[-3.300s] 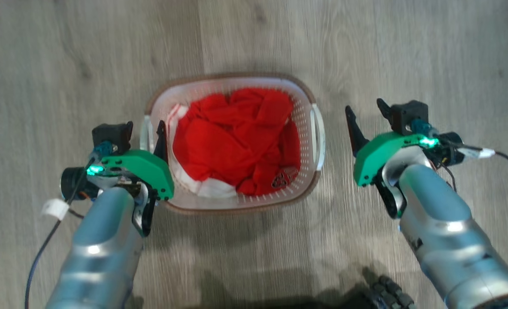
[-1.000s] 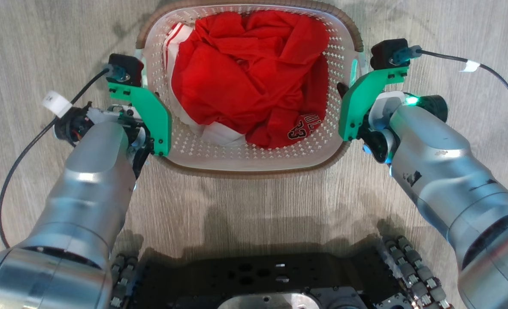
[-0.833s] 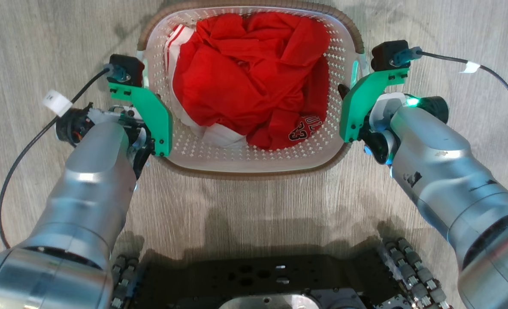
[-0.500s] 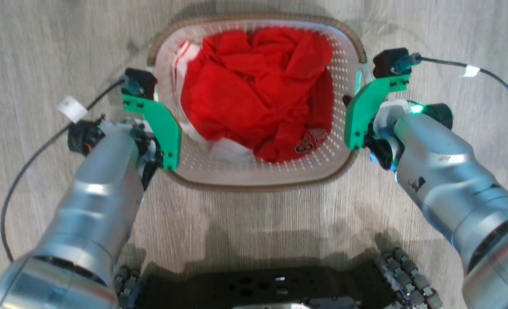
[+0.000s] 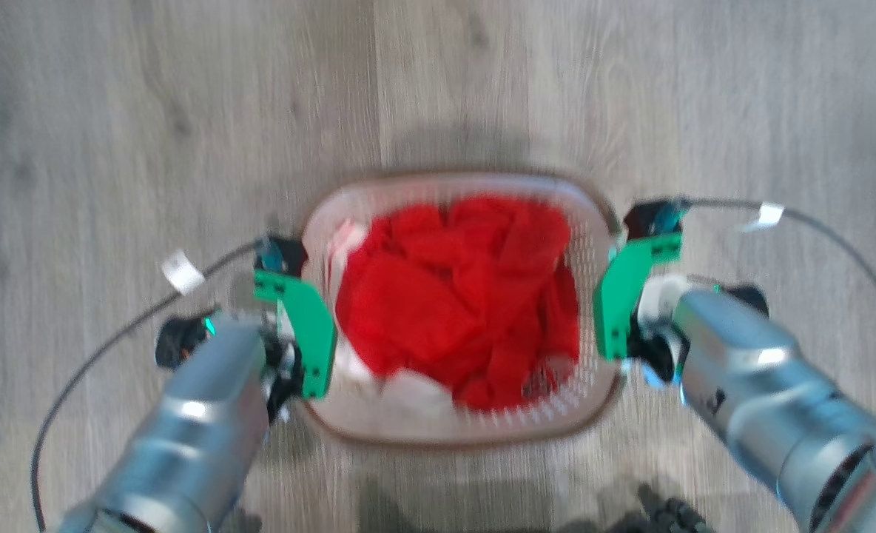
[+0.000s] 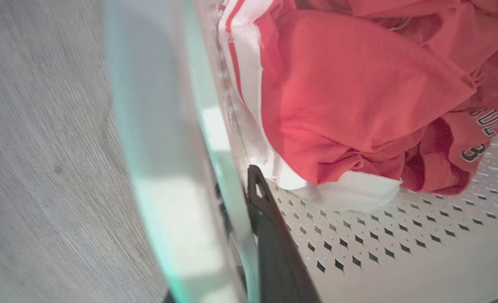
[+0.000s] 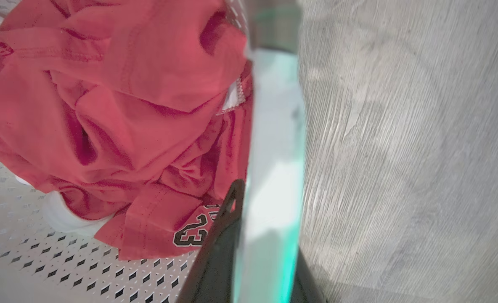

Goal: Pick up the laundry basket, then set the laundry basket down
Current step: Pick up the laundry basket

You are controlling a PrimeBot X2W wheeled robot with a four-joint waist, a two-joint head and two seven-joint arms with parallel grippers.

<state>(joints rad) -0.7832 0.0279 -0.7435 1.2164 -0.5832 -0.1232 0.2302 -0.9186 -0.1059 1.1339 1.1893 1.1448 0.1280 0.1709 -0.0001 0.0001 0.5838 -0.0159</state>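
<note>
The left hand (image 6: 238,189) is nearly pressed together, pinching the left handle (image 6: 177,176) of the laundry basket (image 5: 482,422). One dark finger (image 6: 274,252) lies inside against the perforated wall, and only a sliver of the other shows behind the pale handle. The right hand (image 7: 266,210) is in the same narrow pinch on the right handle (image 7: 274,176), with one finger (image 7: 219,244) inside the basket and the other on the floor side of the handle. Neither hand touches anything else.

There is one basket, with two handles and two hands, one hand to each handle. Inside lies one crumpled heap of red clothing (image 5: 460,296) with white trim (dark lettering and numerals show on a fold near the right hand).

The basket sits squarely between the two hands, over the grey wood-look floor (image 5: 149,133), just ahead of the robot. Its brown rim runs round the top, with the left hand at its left side and the right hand at its right side. The heap lies just beside both inner fingers. The head view is blurred, so I cannot tell whether the basket's base rests on the floor or hangs clear of it.
</note>
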